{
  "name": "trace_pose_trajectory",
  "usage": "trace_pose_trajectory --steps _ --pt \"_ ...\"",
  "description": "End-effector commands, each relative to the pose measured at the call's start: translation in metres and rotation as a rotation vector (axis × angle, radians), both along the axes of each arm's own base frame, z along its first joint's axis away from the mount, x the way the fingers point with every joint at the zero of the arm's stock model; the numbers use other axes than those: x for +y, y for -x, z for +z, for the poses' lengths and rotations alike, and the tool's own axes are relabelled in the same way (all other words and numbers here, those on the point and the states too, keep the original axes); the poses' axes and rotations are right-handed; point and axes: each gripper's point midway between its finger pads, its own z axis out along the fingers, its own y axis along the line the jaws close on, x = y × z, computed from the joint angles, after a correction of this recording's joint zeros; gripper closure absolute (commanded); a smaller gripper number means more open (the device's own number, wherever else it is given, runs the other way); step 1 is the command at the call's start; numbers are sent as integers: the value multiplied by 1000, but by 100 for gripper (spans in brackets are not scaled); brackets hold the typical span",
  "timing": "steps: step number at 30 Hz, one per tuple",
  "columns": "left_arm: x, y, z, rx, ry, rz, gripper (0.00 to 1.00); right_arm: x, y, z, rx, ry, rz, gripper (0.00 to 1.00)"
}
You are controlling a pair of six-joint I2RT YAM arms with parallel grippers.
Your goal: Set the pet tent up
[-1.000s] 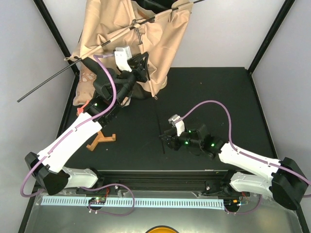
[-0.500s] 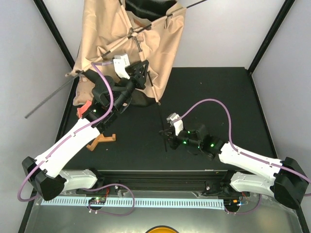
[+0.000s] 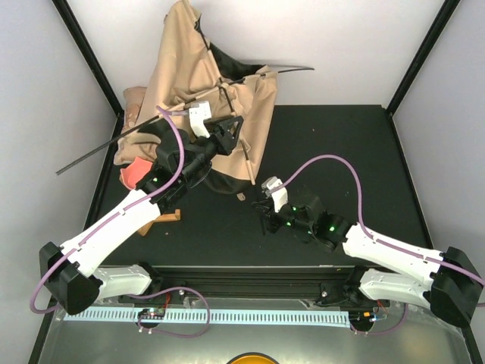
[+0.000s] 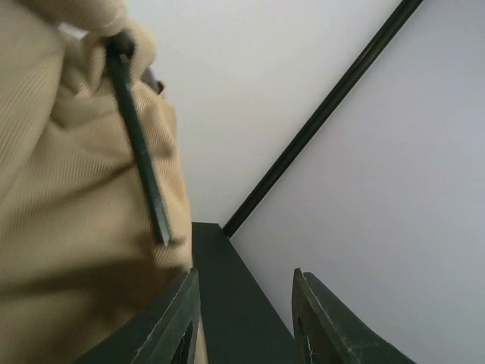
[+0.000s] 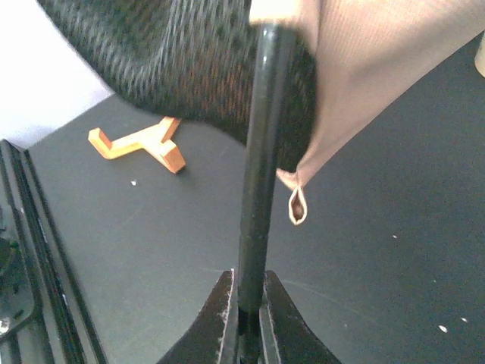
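The pet tent [image 3: 198, 83] is a slumped heap of tan canvas at the back left, with its black floor [image 5: 174, 53] showing underneath. One thin black pole [image 3: 106, 148] juts out to the left and another [image 3: 292, 70] to the right at the top. My left gripper [image 3: 229, 127] [image 4: 242, 277] stands open against the tent's front. Nothing is between its fingers, and canvas with a pole end [image 4: 140, 152] lies just to its left. My right gripper [image 3: 265, 210] [image 5: 248, 277] is shut on a black pole [image 5: 258, 189] that runs up into the canvas hem.
An orange wooden stand [image 3: 163, 218] [image 5: 140, 144] lies on the black table left of centre. A red object [image 3: 135, 173] and a beige patterned pillow [image 3: 133, 106] sit at the tent's left side. Black frame posts [image 3: 413, 68] rise at the back corners.
The tent has sagged and shifted down and right. My left gripper opened and let go of it. My right gripper closed on the pole and moved slightly toward the tent.
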Motion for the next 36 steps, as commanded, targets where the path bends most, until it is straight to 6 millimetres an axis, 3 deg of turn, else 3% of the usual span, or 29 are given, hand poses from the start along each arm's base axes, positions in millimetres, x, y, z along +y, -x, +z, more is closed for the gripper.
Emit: trace_pose_trajectory --steps 1,10,13,18,20,21,23,24,31,34,36 --pt "-3 7 7 0 39 -40 63 -1 -7 40 -158 -41 -26 99" --pt "10 -10 -58 215 -39 72 64 -4 -3 38 -180 -27 -32 99" --pt "19 -10 -75 277 -62 116 57 -4 -4 34 -174 -19 -38 99" --pt "15 3 -85 324 -65 54 46 -7 -11 24 -151 4 -81 99" --pt "15 9 -92 363 -71 38 37 -7 -13 20 -143 9 -93 99" --pt "15 12 -97 391 -74 34 30 -6 -14 18 -138 10 -95 99" --pt "20 18 -109 464 -81 44 3 -5 -14 11 -125 15 -97 99" --pt "24 22 -117 499 -93 49 1 -5 -14 8 -118 16 -99 99" --pt "52 42 -160 688 -40 34 1 -4 -12 -8 -76 -4 -103 99" --pt "43 48 -174 713 138 -102 1 -4 -10 -13 -66 0 -97 99" --pt "44 54 -193 807 171 -93 1 -5 -9 -14 -63 0 -95 99"
